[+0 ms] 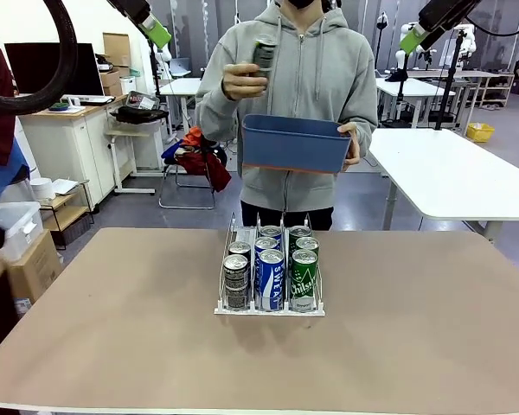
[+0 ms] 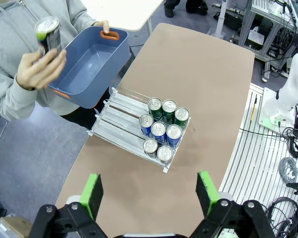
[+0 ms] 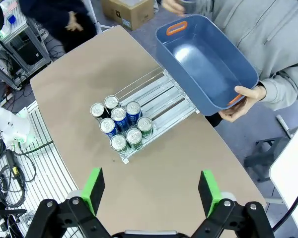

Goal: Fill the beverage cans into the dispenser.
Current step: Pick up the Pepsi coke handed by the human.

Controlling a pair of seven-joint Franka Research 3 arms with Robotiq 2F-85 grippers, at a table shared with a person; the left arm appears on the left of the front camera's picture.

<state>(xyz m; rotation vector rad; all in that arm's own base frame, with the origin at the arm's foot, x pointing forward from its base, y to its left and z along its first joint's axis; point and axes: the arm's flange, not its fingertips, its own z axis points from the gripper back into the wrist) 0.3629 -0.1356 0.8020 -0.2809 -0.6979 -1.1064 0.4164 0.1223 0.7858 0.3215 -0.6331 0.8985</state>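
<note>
The dispenser [image 1: 268, 311] stands mid-table with several beverage cans in its front end: dark grey [image 1: 236, 278] in the left lane, blue [image 1: 271, 277] in the middle, green [image 1: 304, 277] on the right. Its rear lanes [image 2: 119, 119] [image 3: 164, 96] are bare. Across the table a person holds one dark can [image 1: 264, 54] [image 2: 47, 32] raised in one hand and an empty blue tub [image 1: 294, 143] [image 2: 89, 64] [image 3: 208, 69] in the other. My left gripper [image 2: 149, 193] and right gripper [image 3: 151, 191] hang high above the table, both open and empty.
The brown table [image 1: 112, 328] spreads wide around the rack. A second person [image 3: 64, 20] and a cardboard box [image 3: 129, 12] are off one end of the table. A clear bin [image 1: 9, 225] sits at the left, a white table [image 1: 450, 173] behind right.
</note>
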